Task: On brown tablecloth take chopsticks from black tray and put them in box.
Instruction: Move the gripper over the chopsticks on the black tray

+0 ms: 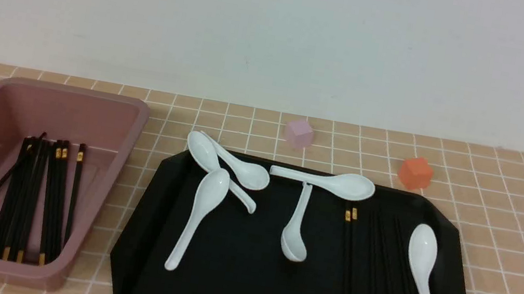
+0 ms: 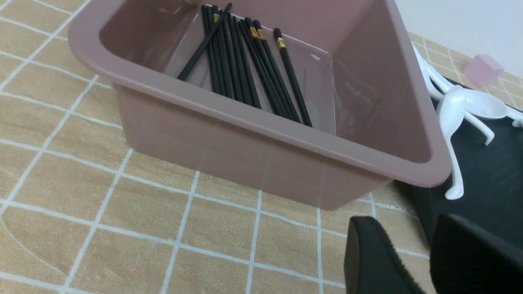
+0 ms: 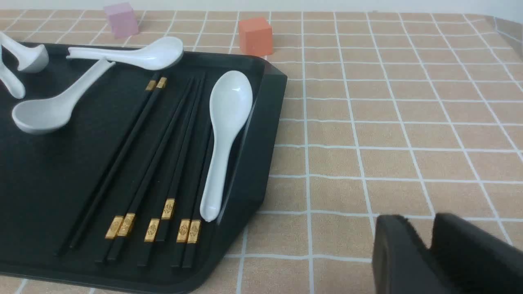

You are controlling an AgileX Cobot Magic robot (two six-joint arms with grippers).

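Observation:
On the brown tablecloth (image 1: 516, 234) the black tray (image 1: 230, 279) holds several chopsticks (image 1: 379, 271) lying side by side at its right end; they also show in the right wrist view (image 3: 163, 163). The box (image 1: 141, 112) stands left of the tray with several chopsticks (image 1: 33, 195) in it, also shown in the left wrist view (image 2: 245, 69). Neither gripper shows in the front view. My left gripper (image 2: 404, 220) hovers over the cloth by the box's near corner, fingers slightly apart and empty. My right gripper (image 3: 419, 218) is partly open and empty over the cloth, right of the tray.
Several white spoons lie on the tray; one (image 1: 421, 267) lies right beside the chopsticks, another (image 1: 330, 181) crosses above their far ends. A pink cube (image 1: 299, 133) and an orange cube (image 1: 415, 172) sit on the cloth behind the tray.

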